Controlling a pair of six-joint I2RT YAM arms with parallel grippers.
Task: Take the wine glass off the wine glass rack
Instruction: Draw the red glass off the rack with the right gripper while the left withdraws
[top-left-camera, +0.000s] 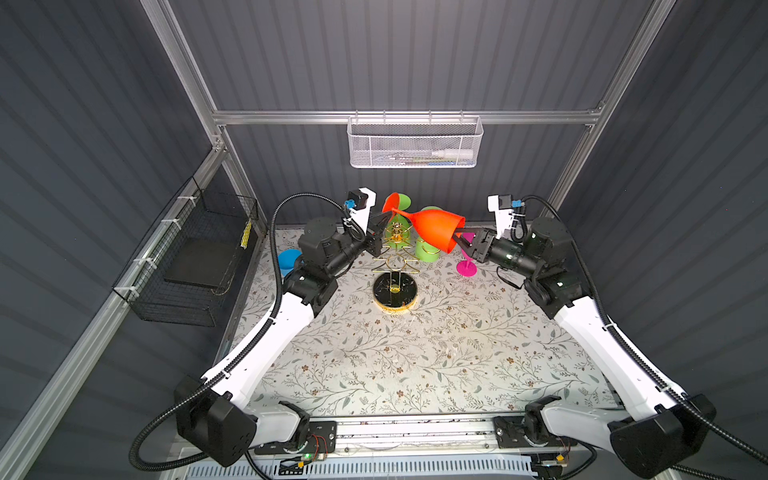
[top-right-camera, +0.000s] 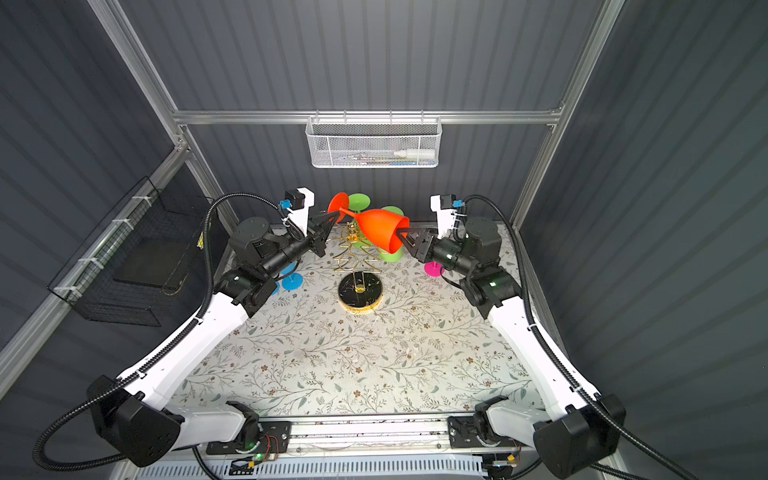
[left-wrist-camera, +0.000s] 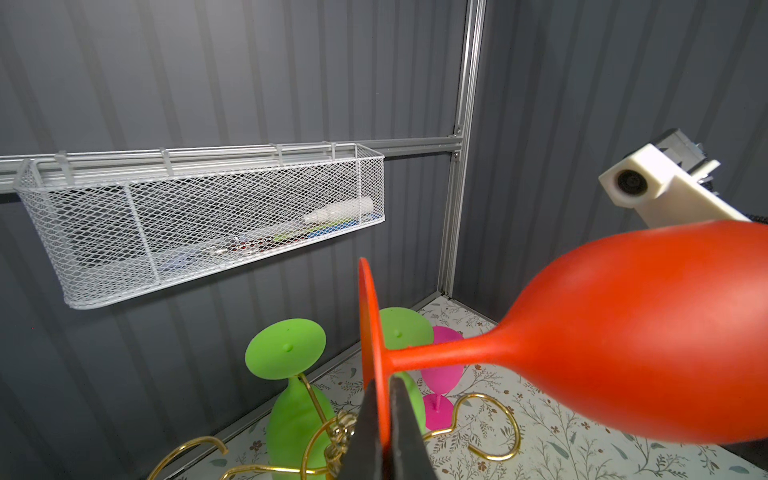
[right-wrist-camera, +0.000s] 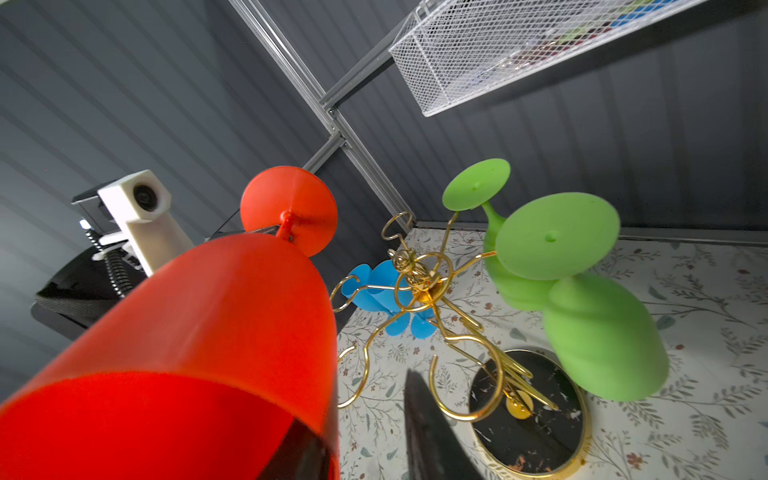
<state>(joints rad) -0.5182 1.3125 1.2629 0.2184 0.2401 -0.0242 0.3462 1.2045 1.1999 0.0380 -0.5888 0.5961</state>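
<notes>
Above the wine glass rack (top-left-camera: 395, 293), toward the far side, the orange wine glass (top-left-camera: 436, 230) lies level in the air, clear of the gold arms. By my reading your lift-off is done and the hand-over to the right gripper and the set-down are left. The left gripper (left-wrist-camera: 384, 419) pinches its foot, which only the left wrist view shows plainly. The right gripper (top-left-camera: 460, 239) straddles the bowl's rim. Only the right wrist view shows its outer finger (right-wrist-camera: 428, 436) standing apart from the wall. Two green glasses (right-wrist-camera: 557, 241) hang on the rack.
</notes>
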